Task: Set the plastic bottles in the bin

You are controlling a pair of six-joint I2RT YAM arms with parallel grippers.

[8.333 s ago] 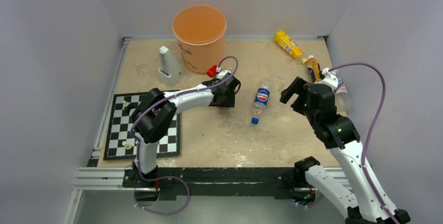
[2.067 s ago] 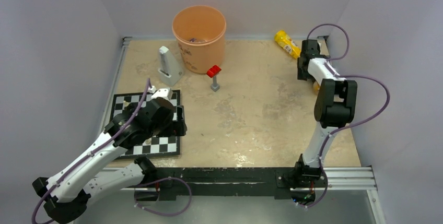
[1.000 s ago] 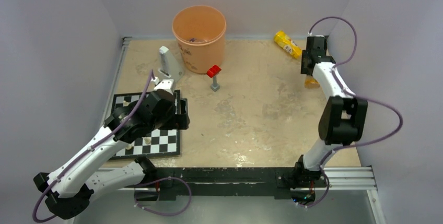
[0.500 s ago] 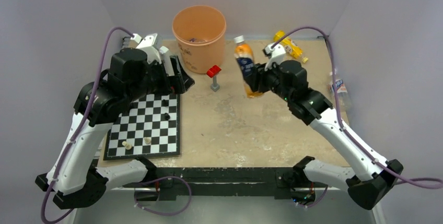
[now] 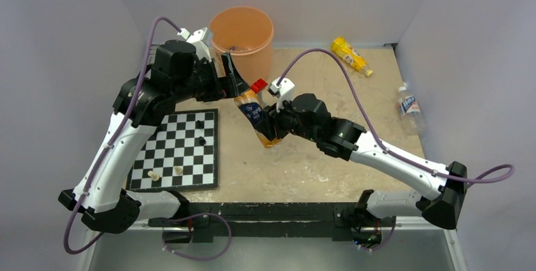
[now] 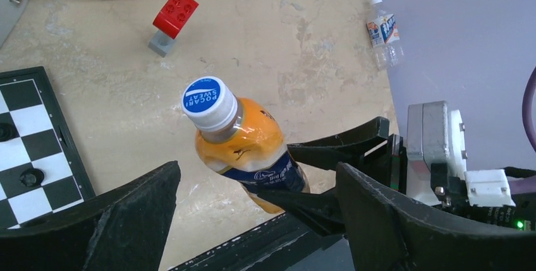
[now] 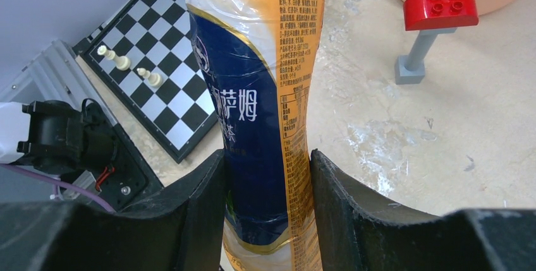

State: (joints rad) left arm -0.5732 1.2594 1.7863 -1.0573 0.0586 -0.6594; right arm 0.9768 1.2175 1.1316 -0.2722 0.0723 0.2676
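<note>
An orange drink bottle [image 5: 255,114] with a blue label and white cap is tilted above the table, and my right gripper [image 5: 270,124] is shut on its lower body. In the right wrist view the bottle [image 7: 265,81] fills the gap between the pads of the right gripper [image 7: 265,170]. My left gripper [image 5: 231,81] is open beside the cap; in its wrist view the bottle [image 6: 243,148] sits between the wide-spread fingers of the left gripper [image 6: 257,170] without touching them. The orange bin [image 5: 241,31] stands at the back. A yellow bottle [image 5: 349,54] and a clear bottle [image 5: 408,105] lie on the table at the right.
A red brick on a grey post [image 5: 258,86] stands just in front of the bin, close to both grippers. A chessboard [image 5: 177,151] with a few pieces lies at the left. The left arm hangs over the ground left of the bin.
The right gripper has carried the orange bottle left, tilting it toward the left gripper. The left arm has risen, close to the bottle's cap.
</note>
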